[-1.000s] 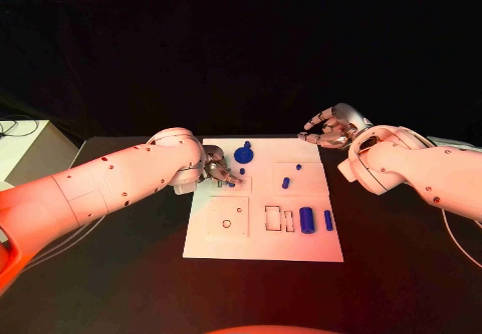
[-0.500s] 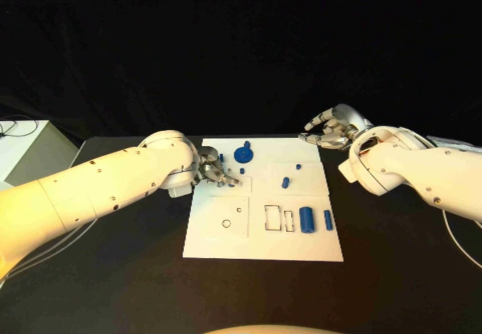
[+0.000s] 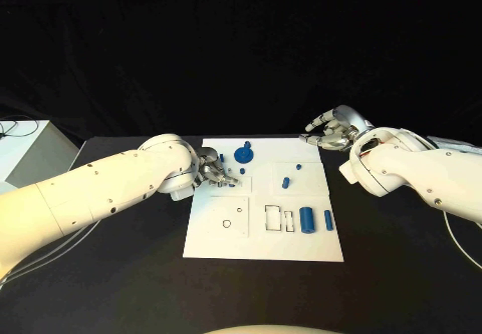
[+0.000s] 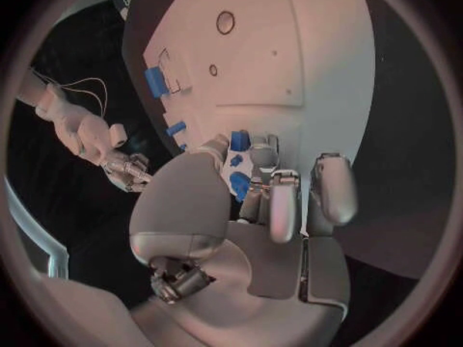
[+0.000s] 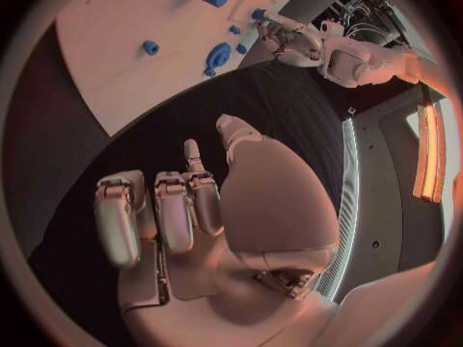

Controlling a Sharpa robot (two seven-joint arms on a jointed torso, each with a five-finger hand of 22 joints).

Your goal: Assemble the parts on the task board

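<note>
White task board (image 3: 263,247) at table centre, blue cylinders (image 3: 306,220) beside its empty near outlines; farther back, left hand (image 3: 214,172) pinches a small blue part (image 4: 239,140) over the board, best lowered upright; beyond, right hand (image 3: 333,129) idle, fingers loosely curled, empty.

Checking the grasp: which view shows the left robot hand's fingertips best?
Left wrist view: the left robot hand has fingertips around small blue parts. Head view shows it small; right wrist view shows it far off.
</note>
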